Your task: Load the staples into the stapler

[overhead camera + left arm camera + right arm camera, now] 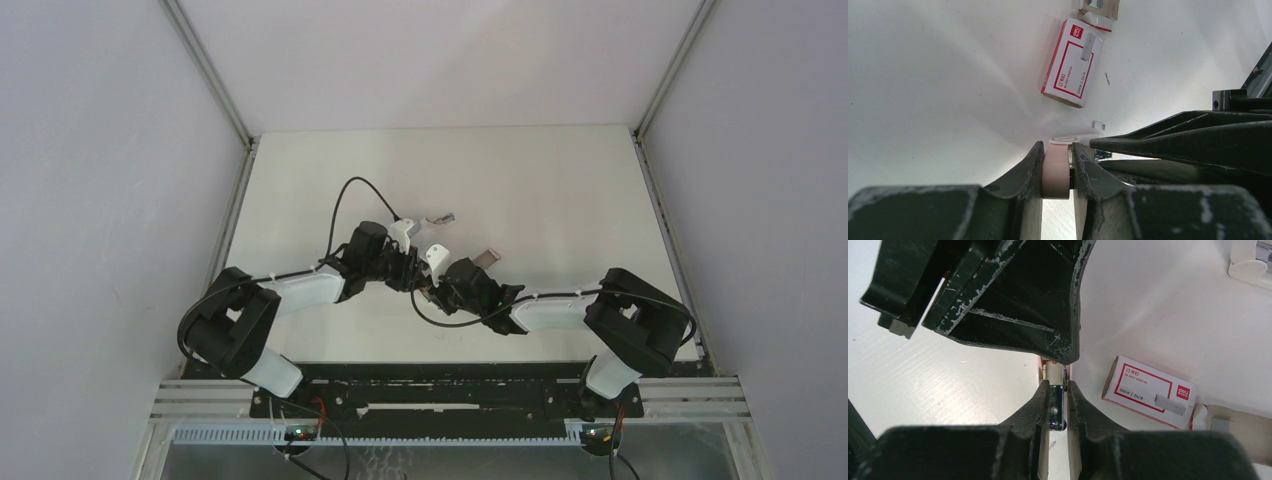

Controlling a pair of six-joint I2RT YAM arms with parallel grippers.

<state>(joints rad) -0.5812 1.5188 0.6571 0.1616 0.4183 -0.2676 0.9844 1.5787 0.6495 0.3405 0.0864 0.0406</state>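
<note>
White counter (560,190) runs under two black-and-white arms that bend inward and meet a little left of its middle. Starting at the left, the left arm (300,290) reaches across to the left tool (1056,150). Its two dark fingers (1023,175) are pressed onto a pale pink part of the stapler (1055,175) — the pink fills the whole gap between them, and a white round cap sits on top.

Close against it from the other side is the right tool (1057,387), at the end of the right arm (550,312). Its fingers (1083,412) pinch a thin piece of metal and pink on the same stapler, so both tools are clamped on it from opposite sides. I cannot tell whether the stapler touches the counter.

A tiny loose bit of metal (1099,125) lies on the counter just beyond the tools. Farther back sits a small white-and-grey thing (441,217), too small to make out.

To the right of the tools and a little farther back lies the small red-and-white box (1149,391), flat on the counter and apart from both tools. Its tray (1238,427) is slid out of one end — in it lies a grey strip, the staples (1220,424). They are near the stapler but not touching it.
</note>
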